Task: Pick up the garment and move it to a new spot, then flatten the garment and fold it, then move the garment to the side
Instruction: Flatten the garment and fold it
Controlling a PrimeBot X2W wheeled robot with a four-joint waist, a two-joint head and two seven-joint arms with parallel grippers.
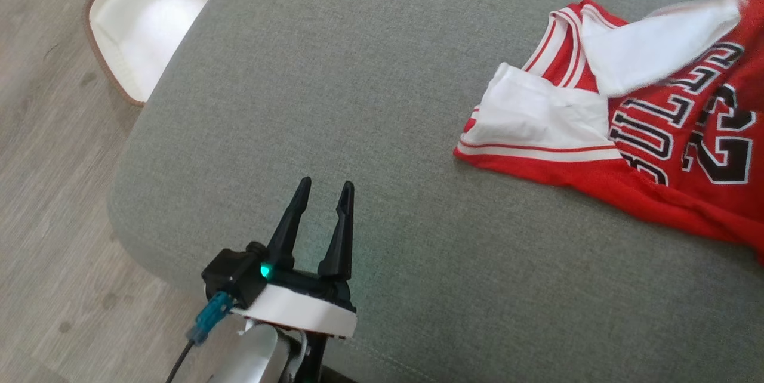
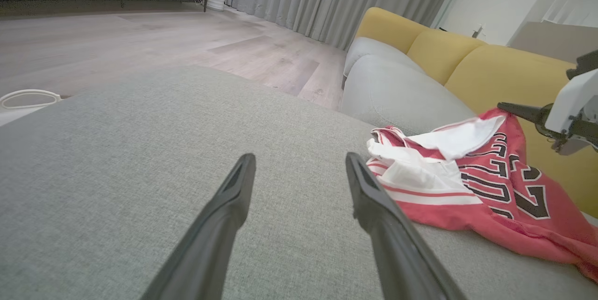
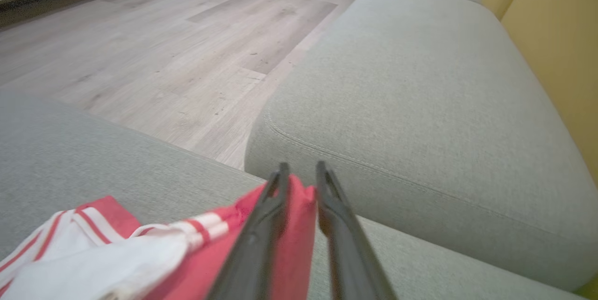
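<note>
Nearest to the camera, the left gripper [image 1: 326,184] hovered over the front left part of the grey cushion [image 1: 370,61], its jaws wide apart and empty. Left of the cushion, a white basket [image 1: 110,43] stood on the floor [image 1: 48,192]. The garment [image 1: 650,132] lay partly folded on the cushion's right side. The right gripper [image 3: 302,167] was letting go of its raised red edge. I judge that the folding had begun; finishing the fold and moving the garment to the side were left. The cushion's middle offered much open room, but its left edge dropped to the floor.

Partly folded red jersey [image 1: 656,150] lies on grey cushion [image 1: 358,102].
</note>
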